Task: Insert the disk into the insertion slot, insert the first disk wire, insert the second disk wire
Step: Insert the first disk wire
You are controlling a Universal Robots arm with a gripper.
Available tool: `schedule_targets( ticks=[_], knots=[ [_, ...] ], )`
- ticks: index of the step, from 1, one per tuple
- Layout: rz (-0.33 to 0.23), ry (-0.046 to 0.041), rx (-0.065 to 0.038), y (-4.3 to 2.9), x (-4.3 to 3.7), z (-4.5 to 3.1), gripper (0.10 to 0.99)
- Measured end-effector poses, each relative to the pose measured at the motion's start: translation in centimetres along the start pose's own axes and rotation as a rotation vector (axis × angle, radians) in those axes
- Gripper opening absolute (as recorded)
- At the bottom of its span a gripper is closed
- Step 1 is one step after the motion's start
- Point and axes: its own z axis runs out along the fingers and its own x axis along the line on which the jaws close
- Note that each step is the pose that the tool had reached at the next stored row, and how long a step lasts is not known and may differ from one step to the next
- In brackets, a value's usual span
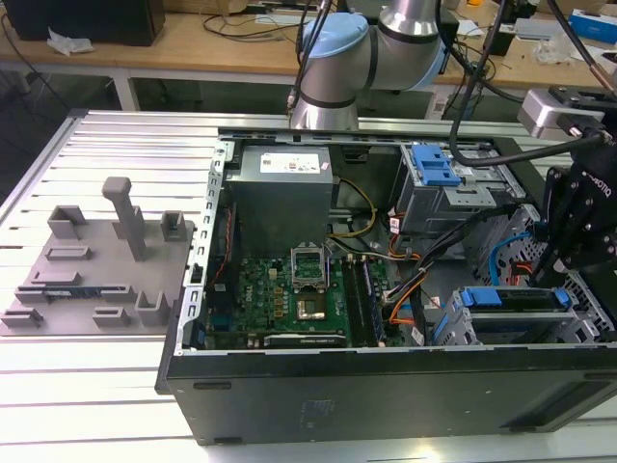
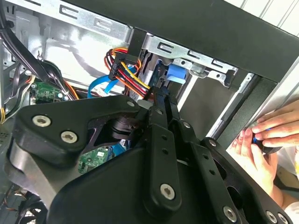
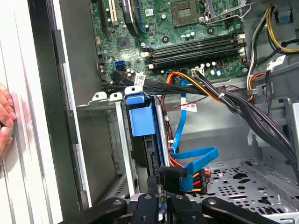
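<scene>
The disk (image 1: 516,299) in its blue carrier (image 3: 140,116) sits inside the insertion slot (image 1: 451,330), a grey metal cage (image 3: 120,140) at the case's front corner on the exterior view's right. My gripper (image 1: 557,275) hangs over the disk's wire end. In both wrist views its fingers stand close together, gripper (image 3: 160,196) shut on a black connector (image 3: 170,176) with coloured strands (image 2: 128,72) running from it. A flat blue disk wire (image 3: 198,158) loops beside that connector, and where its end sits is hidden. The blue carrier tab (image 2: 175,73) lies just beyond the gripper (image 2: 161,95).
The open computer case (image 1: 386,386) holds a motherboard (image 1: 289,299), a grey power supply (image 1: 284,183) and a taller bay unit with a blue latch (image 1: 434,169). Black cable bundles (image 3: 233,100) cross above the cage. A person's hand (image 2: 266,135) rests outside the case wall. A grey fixture (image 1: 92,270) lies on the exterior view's left.
</scene>
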Motion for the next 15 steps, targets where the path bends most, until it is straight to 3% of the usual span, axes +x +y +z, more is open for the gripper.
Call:
schedule_targets(
  ticks=[2, 6, 10, 15],
  knots=[
    [0.003, 0.0041, 0.001, 0.00, 0.00, 0.00, 0.165],
    [0.024, 0.0022, 0.019, 0.00, 0.00, 0.02, 0.165],
    [0.081, 0.0025, 0.013, 0.05, -0.05, 0.10, 0.165],
    [0.069, 0.0033, 0.015, 0.41, -0.54, 0.05, 0.165]
  ],
)
